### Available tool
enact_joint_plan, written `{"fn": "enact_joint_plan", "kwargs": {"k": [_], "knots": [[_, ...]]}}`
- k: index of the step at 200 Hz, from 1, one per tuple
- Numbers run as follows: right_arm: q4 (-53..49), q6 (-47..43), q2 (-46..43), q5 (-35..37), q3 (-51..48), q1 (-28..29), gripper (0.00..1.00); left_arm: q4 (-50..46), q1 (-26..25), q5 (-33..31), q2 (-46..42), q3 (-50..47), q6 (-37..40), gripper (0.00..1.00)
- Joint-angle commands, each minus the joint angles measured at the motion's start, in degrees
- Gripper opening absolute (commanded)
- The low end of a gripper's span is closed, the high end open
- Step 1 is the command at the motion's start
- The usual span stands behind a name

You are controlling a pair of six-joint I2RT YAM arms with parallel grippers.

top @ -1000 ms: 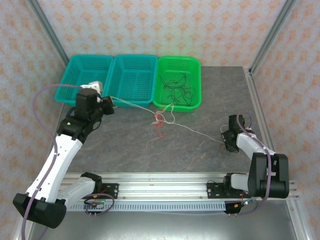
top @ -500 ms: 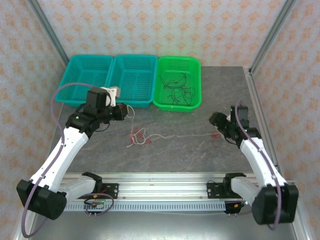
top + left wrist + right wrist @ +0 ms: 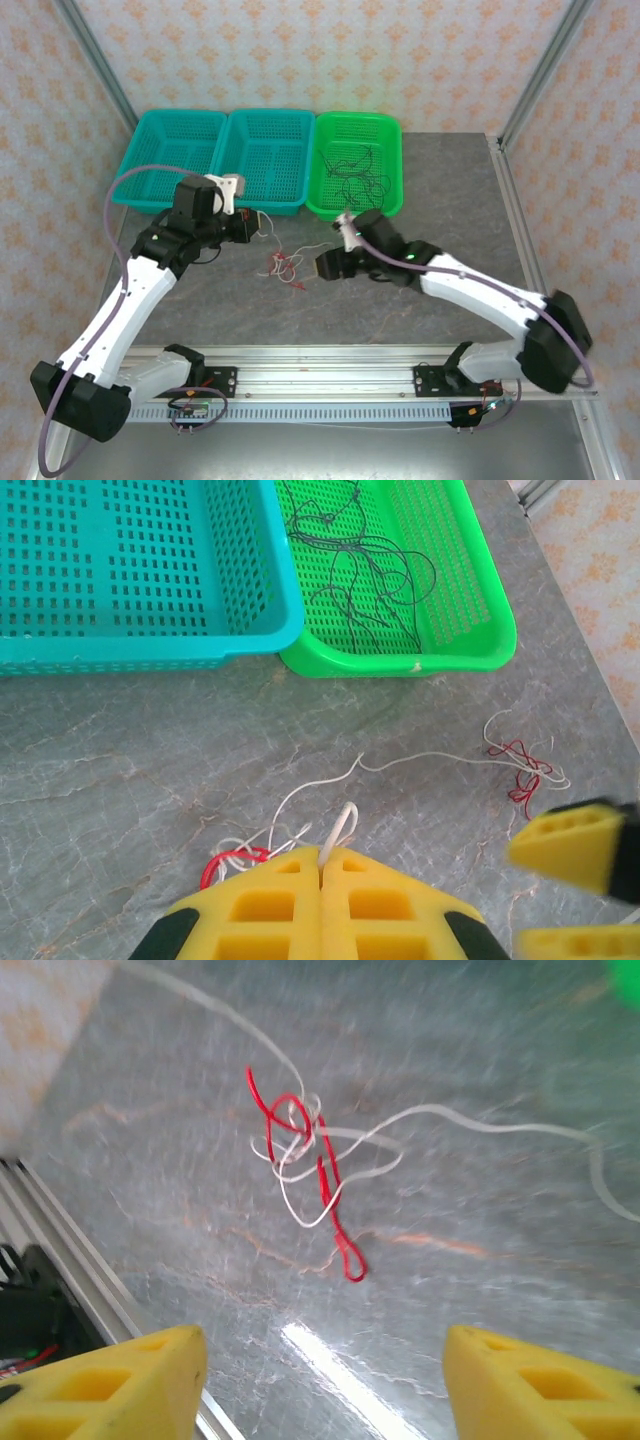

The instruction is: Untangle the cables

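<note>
Jaws: left gripper [image 3: 322,858] clamps one thin white wire [image 3: 343,825]; right gripper [image 3: 325,1360] gapes.
Red-white cable knot [image 3: 298,1130]: one.
Teal plastic baskets [image 3: 140,192] [image 3: 275,205]: two.
Green plastic basket [image 3: 355,214]: one.

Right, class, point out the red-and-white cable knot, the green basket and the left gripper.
cable knot [image 3: 297,1130]: right wrist view, where the red and white strands cross.
green basket [image 3: 380,665]: left wrist view, on its near wall.
left gripper [image 3: 322,858]: left wrist view, the seam between its fingertips, shut on a white cable [image 3: 343,825].

The grey marbled table [image 3: 455,195] carries a green basket [image 3: 356,212] at its far edge. Two teal baskets [image 3: 268,206] stand just left of it, and the cables [image 3: 283,266] lie near its front-left corner.
</note>
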Motion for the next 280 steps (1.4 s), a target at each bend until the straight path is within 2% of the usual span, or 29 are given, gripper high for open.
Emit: {"fn": "enact_joint_plan", "kwargs": {"k": [1, 37, 62, 81, 93, 109, 123, 131, 158, 160, 209, 239, 261, 280], "knots": [[10.89, 0.04, 5.98, 4.13, 1.60, 2.99, 0.62, 1.65, -0.45, -1.89, -2.01, -1.85, -0.31, 0.00], [26.55, 1.24, 14.41, 1.04, 1.78, 4.36, 0.63, 0.04, -0.49, -2.52, -1.52, -1.78, 0.04, 0.00], [33.57, -4.09, 18.85, -0.55, 2.55, 5.60, 0.60, -2.51, -0.50, -4.19, -1.20, -1.14, 1.71, 0.00], [36.86, -8.95, 22.45, 5.34, 3.75, 6.84, 0.62, -3.08, -0.49, -4.13, -1.20, -0.96, 2.30, 0.00], [38.60, -10.60, 24.96, 12.71, 4.45, 7.26, 0.65, -2.76, -0.49, -4.07, -1.36, -1.26, 2.27, 0.00], [41.13, -13.70, 27.10, 15.84, 4.63, 7.36, 0.66, -2.02, -0.49, -4.30, -1.62, -1.49, 1.54, 0.00], [41.24, -15.60, 28.23, 16.60, 5.17, 7.40, 0.52, -1.84, -0.50, -4.19, -1.98, -1.48, 0.93, 0.00], [40.79, -16.54, 28.61, 15.61, 5.70, 7.44, 0.36, -1.79, -0.49, -4.22, -2.32, -1.57, 0.97, 0.00], [41.50, -15.71, 28.30, 13.19, 4.88, 7.44, 0.00, -2.70, -0.41, -7.96, -3.28, -1.49, 1.51, 0.00], [41.83, -15.45, 28.20, 13.29, 4.63, 7.42, 0.00, -2.76, -0.47, -8.31, -3.35, -1.49, 1.55, 0.00], [44.80, -10.47, 20.20, 22.21, -5.64, 7.37, 0.00, -5.91, 0.74, -19.64, -3.77, -1.95, -1.26, 0.00], [42.67, -5.04, 10.55, 29.44, -15.05, 4.72, 0.00, -6.81, 5.30, -20.44, -3.56, -3.56, -2.90, 0.00], [38.60, 0.38, 0.08, 35.45, -22.11, -0.10, 0.00, -5.98, 9.49, -20.73, -3.71, -5.25, -3.10, 0.00], [31.16, 4.78, -10.12, 42.59, -26.36, -4.83, 0.00, -5.10, 12.74, -19.60, -2.87, -7.11, -4.72, 0.00]]}}
